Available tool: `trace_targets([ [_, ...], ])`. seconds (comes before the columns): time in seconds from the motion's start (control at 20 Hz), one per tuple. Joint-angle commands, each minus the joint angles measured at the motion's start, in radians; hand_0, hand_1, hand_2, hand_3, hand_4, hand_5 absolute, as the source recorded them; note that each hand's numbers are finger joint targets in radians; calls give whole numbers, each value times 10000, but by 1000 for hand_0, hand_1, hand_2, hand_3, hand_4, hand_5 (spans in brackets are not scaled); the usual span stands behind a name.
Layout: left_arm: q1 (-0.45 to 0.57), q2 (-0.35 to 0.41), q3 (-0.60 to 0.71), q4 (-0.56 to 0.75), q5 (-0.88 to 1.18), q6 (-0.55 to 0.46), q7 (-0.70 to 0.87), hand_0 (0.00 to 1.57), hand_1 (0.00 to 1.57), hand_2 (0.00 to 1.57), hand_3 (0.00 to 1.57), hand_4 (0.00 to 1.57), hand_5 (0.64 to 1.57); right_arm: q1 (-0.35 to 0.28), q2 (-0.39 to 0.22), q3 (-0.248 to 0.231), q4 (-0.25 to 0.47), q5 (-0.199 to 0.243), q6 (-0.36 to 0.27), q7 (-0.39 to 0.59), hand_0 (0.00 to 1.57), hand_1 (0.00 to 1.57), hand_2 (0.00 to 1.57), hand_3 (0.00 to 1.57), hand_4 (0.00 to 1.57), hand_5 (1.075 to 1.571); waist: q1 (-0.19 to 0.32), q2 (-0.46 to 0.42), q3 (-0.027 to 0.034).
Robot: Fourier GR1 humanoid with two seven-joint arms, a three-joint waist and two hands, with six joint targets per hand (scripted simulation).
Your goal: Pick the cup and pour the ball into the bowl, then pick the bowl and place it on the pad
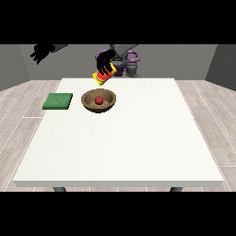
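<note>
Hand at view's right (105,62) holds cup (102,77) tilted.

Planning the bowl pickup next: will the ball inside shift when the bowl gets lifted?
Probably. The red ball looks round and lies loose in the wooden bowl, so tilting may roll it. The raised rim should likely contain it.

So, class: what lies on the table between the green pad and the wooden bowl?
Nothing: in the front view, only bare white table separates the green pad from the wooden bowl.
</note>
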Motion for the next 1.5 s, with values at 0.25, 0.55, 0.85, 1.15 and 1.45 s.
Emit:
trace_targets([
  [0.25,557,660,1463,-1889,951,1136,-743,748,748,1571,1544,1105,1556,125,-160,-366,238,199,-1029,339,0,0,0,143,726,1546,1440,-541,-26],
  [0.55,1189,1075,4970,-3721,4973,2352,-2514,635,635,936,669,1285,1545,180,238,-435,99,407,-1741,-54,0,0,0,132,777,1559,2704,-397,-127],
  [0.85,1018,939,8193,-5139,9346,1354,-3679,0,0,0,0,1092,1571,104,415,-433,174,524,-2178,8,0,0,0,0,783,1555,3220,256,-138],
  [1.15,1036,2279,10087,-5512,12592,-1847,-4723,0,0,0,0,1057,1566,351,1550,-300,328,793,-3064,-879,0,0,0,0,719,1566,4075,1025,-41],
  [1.45,723,3720,11081,-5494,13818,-3406,-4888,0,0,0,0,1046,1555,-483,1670,-666,1316,504,-3029,-2026,0,0,0,0,741,1567,4272,2482,-4],
])
